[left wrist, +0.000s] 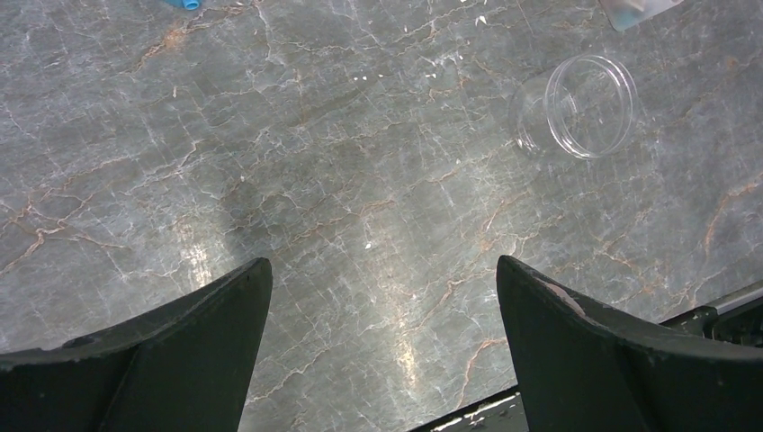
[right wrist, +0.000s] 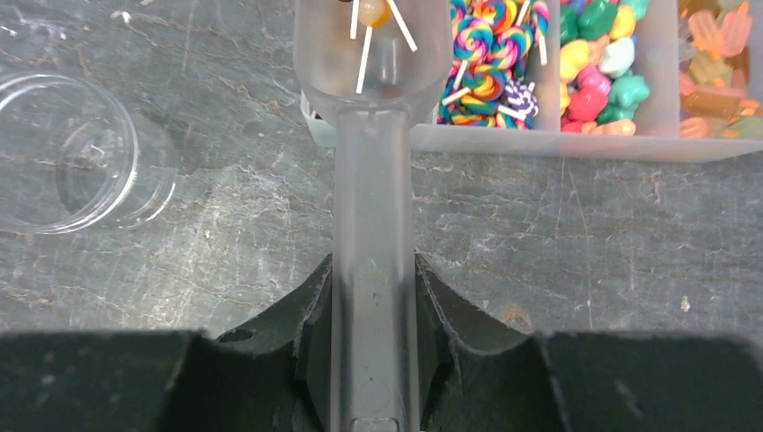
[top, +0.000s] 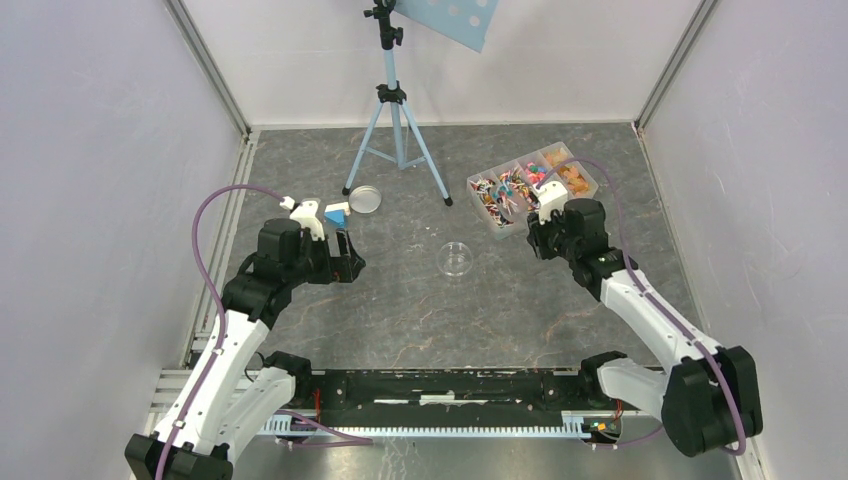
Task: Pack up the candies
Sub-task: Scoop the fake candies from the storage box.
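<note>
The candies (right wrist: 490,63) fill a clear compartment box (top: 533,186) at the back right: swirled lollipops, then green, pink and yellow sweets, then orange ones. My right gripper (right wrist: 373,270) is shut on the handle of a translucent scoop (right wrist: 373,180). The scoop's bowl is over the box's left end and holds a couple of stick candies (right wrist: 373,13). An empty clear jar (top: 456,259) stands mid-table, left of the scoop. Further left, my left gripper (left wrist: 384,270) hangs open over bare table, holding nothing, with the jar (left wrist: 580,112) off to its far right.
A round silver lid (top: 363,199) lies at the back left. A blue-and-white block (top: 337,212) sits just beyond the left wrist. A light blue tripod (top: 397,130) stands at the back centre. Grey walls close in both sides.
</note>
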`<state>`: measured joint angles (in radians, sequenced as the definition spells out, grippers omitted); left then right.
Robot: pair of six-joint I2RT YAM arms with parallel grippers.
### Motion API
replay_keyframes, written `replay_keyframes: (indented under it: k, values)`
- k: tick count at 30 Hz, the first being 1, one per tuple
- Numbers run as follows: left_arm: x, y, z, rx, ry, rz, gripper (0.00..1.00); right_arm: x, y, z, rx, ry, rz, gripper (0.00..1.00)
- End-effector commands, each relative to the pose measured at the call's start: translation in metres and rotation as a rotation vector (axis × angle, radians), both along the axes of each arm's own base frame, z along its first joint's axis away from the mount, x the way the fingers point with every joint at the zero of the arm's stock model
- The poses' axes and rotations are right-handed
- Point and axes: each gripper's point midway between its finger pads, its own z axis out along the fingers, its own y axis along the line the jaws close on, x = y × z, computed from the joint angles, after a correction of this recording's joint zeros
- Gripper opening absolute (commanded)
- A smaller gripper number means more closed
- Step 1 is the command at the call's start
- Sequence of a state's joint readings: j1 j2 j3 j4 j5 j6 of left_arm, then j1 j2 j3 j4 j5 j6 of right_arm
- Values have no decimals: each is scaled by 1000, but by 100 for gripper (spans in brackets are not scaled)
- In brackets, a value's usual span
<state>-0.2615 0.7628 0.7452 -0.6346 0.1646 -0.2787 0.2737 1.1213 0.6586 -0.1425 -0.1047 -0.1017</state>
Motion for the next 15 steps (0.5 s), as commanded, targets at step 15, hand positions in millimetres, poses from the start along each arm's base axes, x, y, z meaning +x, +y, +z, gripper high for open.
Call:
replay_keyframes:
  k: [15]
  values:
    - [2, 4, 9, 39, -64, -13, 100, -20, 36, 76, 25, -186, 263, 0]
